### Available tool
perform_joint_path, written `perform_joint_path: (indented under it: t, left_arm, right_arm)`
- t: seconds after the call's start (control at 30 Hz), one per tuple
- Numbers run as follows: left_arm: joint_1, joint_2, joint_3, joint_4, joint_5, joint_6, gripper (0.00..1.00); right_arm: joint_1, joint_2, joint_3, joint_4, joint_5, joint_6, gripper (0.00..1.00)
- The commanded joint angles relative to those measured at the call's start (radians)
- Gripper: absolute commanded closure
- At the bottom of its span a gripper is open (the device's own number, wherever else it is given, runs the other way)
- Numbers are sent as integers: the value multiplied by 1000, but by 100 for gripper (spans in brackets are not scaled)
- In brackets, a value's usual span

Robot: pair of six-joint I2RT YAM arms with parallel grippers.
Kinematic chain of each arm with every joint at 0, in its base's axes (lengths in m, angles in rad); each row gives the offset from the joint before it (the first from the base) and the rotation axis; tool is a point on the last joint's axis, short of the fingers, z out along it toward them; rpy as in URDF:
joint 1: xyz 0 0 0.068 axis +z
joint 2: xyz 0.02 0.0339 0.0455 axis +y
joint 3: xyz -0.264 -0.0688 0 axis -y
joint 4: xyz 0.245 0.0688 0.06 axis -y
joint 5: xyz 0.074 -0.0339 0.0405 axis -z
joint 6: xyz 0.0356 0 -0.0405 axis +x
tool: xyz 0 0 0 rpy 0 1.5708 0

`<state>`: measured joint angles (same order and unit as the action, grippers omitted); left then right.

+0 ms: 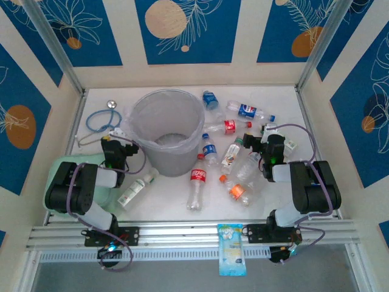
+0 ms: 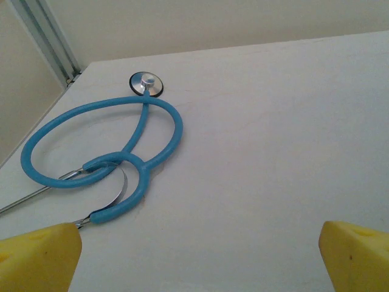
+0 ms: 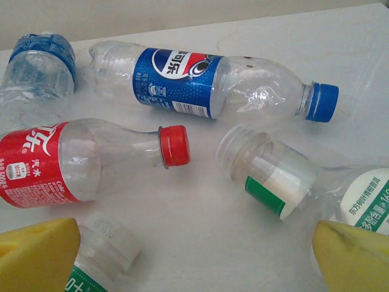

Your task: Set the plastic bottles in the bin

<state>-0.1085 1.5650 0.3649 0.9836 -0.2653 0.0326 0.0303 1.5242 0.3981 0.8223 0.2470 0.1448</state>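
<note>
Left gripper (image 1: pixel 114 148) beside the bin (image 1: pixel 152 152), right gripper (image 1: pixel 267 141) over plastic bottles (image 1: pixel 198 180) right of it; all fingers (image 3: pixel 36 252) spread, empty.

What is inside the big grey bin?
At the bottom of the bin lies a pale shiny patch, too blurred to name. The near wall covers part of the bottom.

White surface (image 1: pixel 167 202), bare and pale. Bin (image 1: pixel 152 155) stands upright left of centre. Plastic bottles (image 1: pixel 234 155) lie scattered on their sides to its right: blue-label bottle (image 1: pixel 249 111) farthest back, red-label bottle (image 1: pixel 196 182) just beside the bin's near-right side, orange-capped bottle (image 1: pixel 234 188) nearest. Green-label bottle (image 1: pixel 137 188) lies apart, near-left of the bin. Blue stethoscope (image 2: pixel 138 121) looped at the far-left corner. Pale green pad (image 1: pixel 56 165) flat at near left. Blue-and-white packet (image 1: pixel 231 249) lies across the near-edge rail (image 1: pixel 182 234).
</note>
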Motion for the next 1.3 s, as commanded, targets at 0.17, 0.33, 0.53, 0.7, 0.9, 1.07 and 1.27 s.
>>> perform_joint_path:
  t: [0.17, 0.33, 0.53, 0.7, 0.9, 1.07, 1.27]
  left_arm:
    - [4, 4, -11, 7, 12, -10, 0]
    - [4, 4, -11, 6, 14, -9, 0]
    - [4, 6, -6, 1, 15, -10, 0]
    - [6, 6, -1, -8, 18, -13, 0]
    - [7, 6, -3, -6, 22, -14, 0]
    - [6, -17, -6, -18, -7, -18, 0]
    - [3, -141, 45, -227, -109, -51, 1]
  right_arm:
    - [-1, -1, 1, 20, 7, -11, 1]
    - [-1, -1, 1, 20, 6, -10, 1]
    - [-1, -1, 1, 18, 5, -10, 1]
    - [-6, -1, 4, 13, -3, -8, 1]
    - [-6, -1, 4, 13, -5, -7, 1]
    - [-13, -8, 5, 7, -26, -10, 1]
    - [-6, -156, 171, -404, -38, 2, 1]
